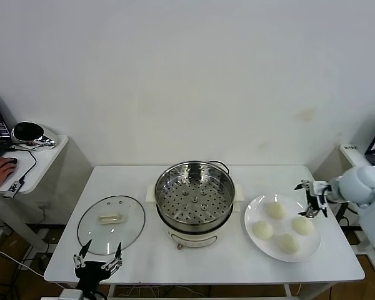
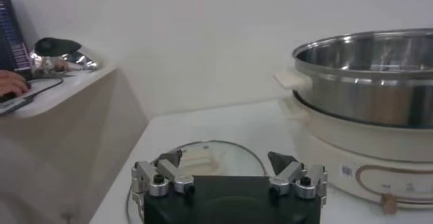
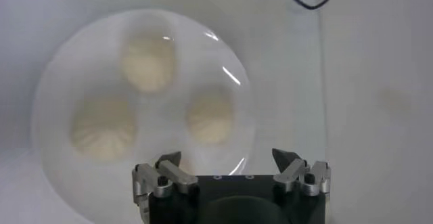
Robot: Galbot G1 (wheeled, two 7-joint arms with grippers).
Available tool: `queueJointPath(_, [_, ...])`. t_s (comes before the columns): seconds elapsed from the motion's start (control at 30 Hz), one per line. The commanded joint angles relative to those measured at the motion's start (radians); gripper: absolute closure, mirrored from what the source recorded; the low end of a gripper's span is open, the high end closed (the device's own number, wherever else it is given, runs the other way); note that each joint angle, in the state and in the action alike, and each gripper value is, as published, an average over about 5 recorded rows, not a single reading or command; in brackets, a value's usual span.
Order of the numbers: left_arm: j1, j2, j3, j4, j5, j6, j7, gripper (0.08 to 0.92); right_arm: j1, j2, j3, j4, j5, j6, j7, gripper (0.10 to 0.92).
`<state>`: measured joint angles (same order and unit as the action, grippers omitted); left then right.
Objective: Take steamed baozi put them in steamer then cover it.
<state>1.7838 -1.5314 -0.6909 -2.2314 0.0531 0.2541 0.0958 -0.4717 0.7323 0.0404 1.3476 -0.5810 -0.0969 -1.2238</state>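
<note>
Here, dark fingertips spread wide on the right gripper, gripping nothing, hovering at the right of the head view over the far rim of a flat glossy white plate. Resting on that plate: four smooth, round, cream-white steamed baozi. At centre, uncovered: the steamer, a round shiny steel pot with perforated tray on a cream base. Lower left, fingers likewise apart on the left gripper, raised near a domed glass lid lying on the white table.

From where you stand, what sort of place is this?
Probably a lab or test room staged as a kitchen: a white table against a bare wall, an electric steamer, and a side desk with computer gear.
</note>
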Motion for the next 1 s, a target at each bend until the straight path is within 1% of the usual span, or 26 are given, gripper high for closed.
queueJointPath(0.03, [0.004, -0.005, -0.004, 0.0, 0.001, 0.0, 0.0, 0.177, 0.14, 0.079, -0.135, -0.146, -0.069, 0.038, -0.03, 0.203])
queueJointPath(0.43, [0.01, -0.013, -0.01, 0.009, 0.007, -0.004, -0.004, 0.177, 0.151, 0.15, -0.146, -0.234, -0.131, 0.064, -0.02, 0.203])
queueJointPath(1.0, [0.013, -0.014, -0.009, 0.011, 0.008, -0.003, -0.006, 0.177, 0.132, 0.191, -0.142, -0.288, -0.163, 0.064, -0.004, 0.203])
